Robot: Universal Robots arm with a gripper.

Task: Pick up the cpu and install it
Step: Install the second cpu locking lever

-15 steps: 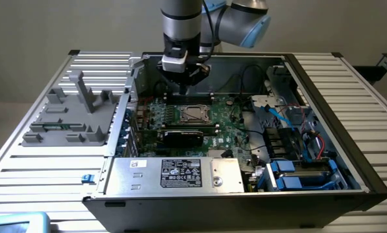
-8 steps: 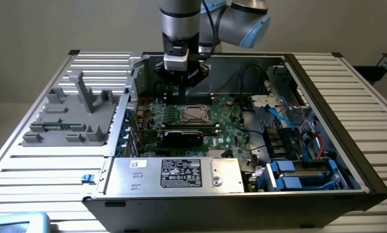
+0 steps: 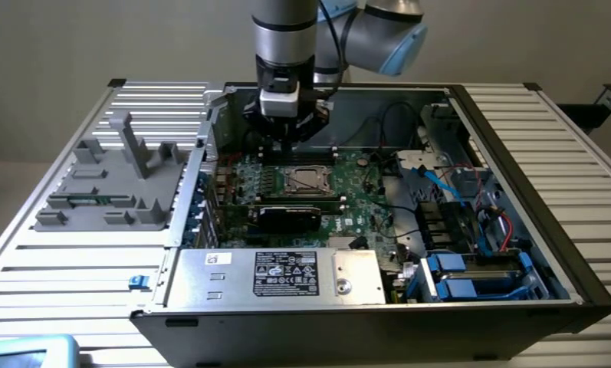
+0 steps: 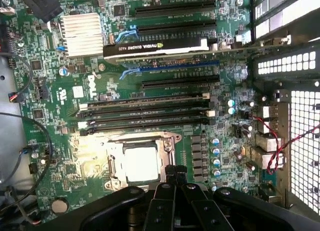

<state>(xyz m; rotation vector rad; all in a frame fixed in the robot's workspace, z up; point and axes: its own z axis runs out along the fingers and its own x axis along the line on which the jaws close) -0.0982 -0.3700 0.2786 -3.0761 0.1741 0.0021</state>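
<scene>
The gripper point(image 4: 176, 172) hangs just over the motherboard point(image 4: 90, 91) with its fingers pinched together and holding nothing. Just beyond its tips the cpu point(image 4: 141, 162) already lies flat in the socket point(image 4: 142, 141), shiny top up, so the placing looks done. Being square, it has no long axis; its edges run parallel to the memory slots point(image 4: 145, 111) and the graphics card point(image 4: 155, 47) farther off.

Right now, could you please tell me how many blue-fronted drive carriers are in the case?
2, at the exterior view's right beside the power supply: the nearer carrier and the farther carrier just behind it. More may be hidden.
</scene>
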